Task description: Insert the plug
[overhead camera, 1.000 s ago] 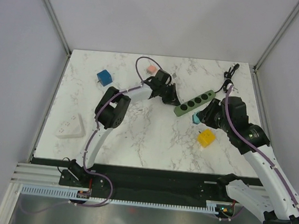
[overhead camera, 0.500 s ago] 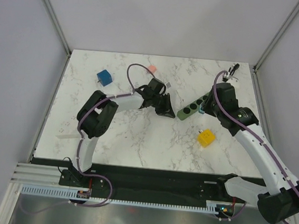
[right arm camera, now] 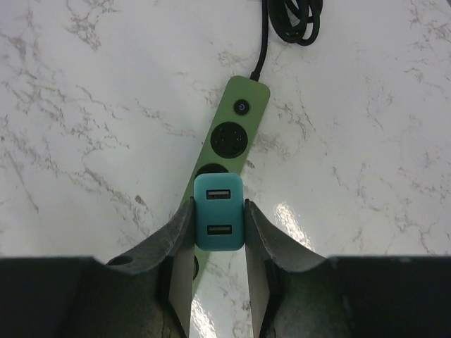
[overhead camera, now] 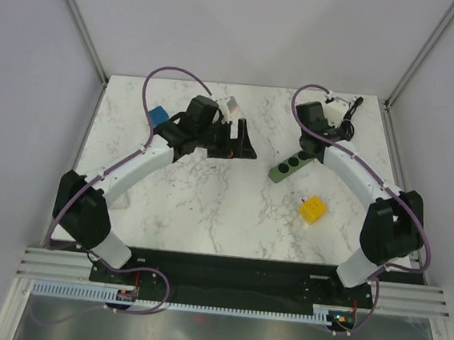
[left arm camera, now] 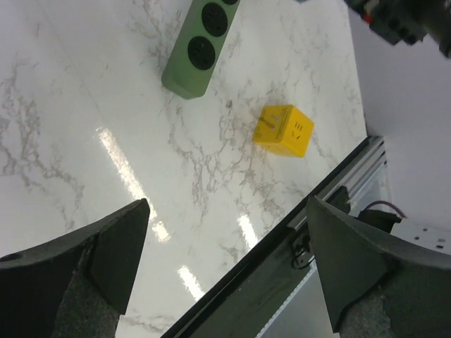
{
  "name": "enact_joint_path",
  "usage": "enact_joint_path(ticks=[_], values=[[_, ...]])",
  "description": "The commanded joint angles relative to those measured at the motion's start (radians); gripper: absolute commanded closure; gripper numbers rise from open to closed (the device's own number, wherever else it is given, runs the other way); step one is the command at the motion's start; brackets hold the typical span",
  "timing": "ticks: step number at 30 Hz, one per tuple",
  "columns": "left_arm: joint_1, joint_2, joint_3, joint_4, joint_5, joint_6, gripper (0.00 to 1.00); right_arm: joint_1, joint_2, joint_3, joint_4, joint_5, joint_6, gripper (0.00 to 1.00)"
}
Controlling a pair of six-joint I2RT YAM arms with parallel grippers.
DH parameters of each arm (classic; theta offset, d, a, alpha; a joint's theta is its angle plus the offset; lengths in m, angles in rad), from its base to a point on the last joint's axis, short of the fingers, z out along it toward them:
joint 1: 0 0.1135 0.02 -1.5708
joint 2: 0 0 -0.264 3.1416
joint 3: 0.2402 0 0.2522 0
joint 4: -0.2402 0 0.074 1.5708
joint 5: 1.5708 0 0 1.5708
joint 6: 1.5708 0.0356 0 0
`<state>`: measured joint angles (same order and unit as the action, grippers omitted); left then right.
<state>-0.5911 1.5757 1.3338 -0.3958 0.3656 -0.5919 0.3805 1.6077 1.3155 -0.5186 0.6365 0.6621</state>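
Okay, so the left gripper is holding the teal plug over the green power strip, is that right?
Not quite: the arm is wrong. The right gripper is holding the teal plug over the green power strip, as the right wrist view shows. The left gripper is open and holds nothing.

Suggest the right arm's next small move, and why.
Probably straighten the plug and line it up with a socket: the right gripper is shut on the teal two-port USB plug, which is still tilted and well above the green plastic power strip.
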Motion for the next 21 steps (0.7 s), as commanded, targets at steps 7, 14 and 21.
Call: enact_joint_path(ticks=[7,14,21], values=[[0.001,-0.227,-0.087,-0.225,-0.099,0.250,0.00,-0.011,0.171,0.145,0.054,0.166,0.175,1.00],[0.001,-0.253,-0.170,-0.215,-0.142,0.302,0.00,-0.037,0.251,0.217,0.008,0.189,0.205,1.00],[-0.001,-0.272,-0.177,-0.213,-0.166,0.308,0.00,-0.069,0.293,0.226,0.005,0.180,0.220,1.00]])
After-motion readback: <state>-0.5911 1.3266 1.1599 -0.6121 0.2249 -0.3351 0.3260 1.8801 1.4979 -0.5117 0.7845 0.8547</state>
